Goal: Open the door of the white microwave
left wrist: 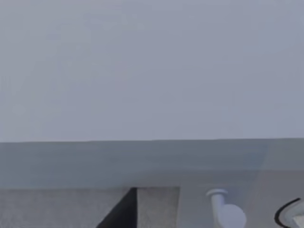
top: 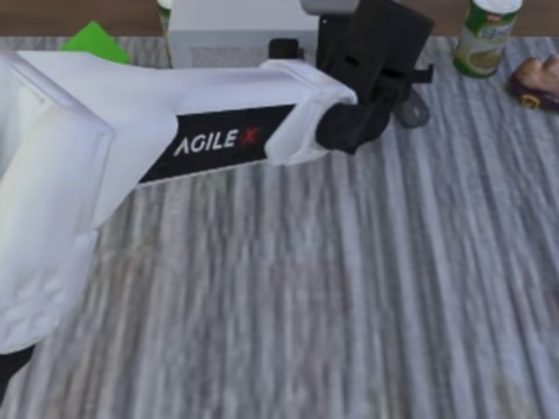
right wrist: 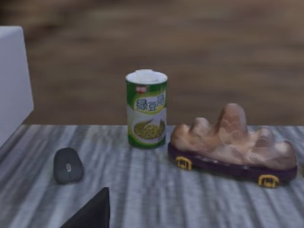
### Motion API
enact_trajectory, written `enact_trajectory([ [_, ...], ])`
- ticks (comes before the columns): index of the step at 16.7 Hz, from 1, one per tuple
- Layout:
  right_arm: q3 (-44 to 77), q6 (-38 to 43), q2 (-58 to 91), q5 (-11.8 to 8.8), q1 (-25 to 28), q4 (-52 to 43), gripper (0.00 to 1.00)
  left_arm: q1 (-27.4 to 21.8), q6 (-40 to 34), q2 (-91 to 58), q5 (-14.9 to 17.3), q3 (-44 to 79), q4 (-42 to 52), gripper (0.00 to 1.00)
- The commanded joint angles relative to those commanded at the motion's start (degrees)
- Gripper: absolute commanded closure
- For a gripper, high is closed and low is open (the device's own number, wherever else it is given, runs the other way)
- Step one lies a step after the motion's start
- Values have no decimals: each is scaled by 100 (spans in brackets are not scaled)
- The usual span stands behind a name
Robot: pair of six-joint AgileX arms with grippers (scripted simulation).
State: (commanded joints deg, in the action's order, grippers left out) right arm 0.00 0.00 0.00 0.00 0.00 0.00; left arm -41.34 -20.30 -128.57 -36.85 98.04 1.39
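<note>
The left gripper (top: 393, 83) is pressed up to the white microwave (top: 236, 39) at the table's far edge, its door (left wrist: 156, 206) directly ahead. Whether its fingers are spread, I cannot tell. The right arm is out of sight.

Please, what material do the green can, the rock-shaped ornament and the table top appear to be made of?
The green can looks like metal under a glossy printed label, with a white lid. The rock-shaped ornament seems polished brownish stone on a dark purple base with gold feet. The table top looks like grey streaked wood, matte; possibly laminate.
</note>
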Motion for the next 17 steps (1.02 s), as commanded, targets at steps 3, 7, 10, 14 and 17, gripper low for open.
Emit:
enact_trajectory([
  [3, 0, 0, 0, 0, 0, 0, 0, 0, 0, 0, 0, 0, 0, 68],
  [7, 0, 0, 0, 0, 0, 0, 0, 0, 0, 0, 0, 0, 0, 98],
  [10, 0, 0, 0, 0, 0, 0, 0, 0, 0, 0, 0, 0, 0, 100],
  [14, 0, 0, 0, 0, 0, 0, 0, 0, 0, 0, 0, 0, 0, 100],
  [17, 0, 0, 0, 0, 0, 0, 0, -333, 11, 108, -19, -258, 41, 100],
])
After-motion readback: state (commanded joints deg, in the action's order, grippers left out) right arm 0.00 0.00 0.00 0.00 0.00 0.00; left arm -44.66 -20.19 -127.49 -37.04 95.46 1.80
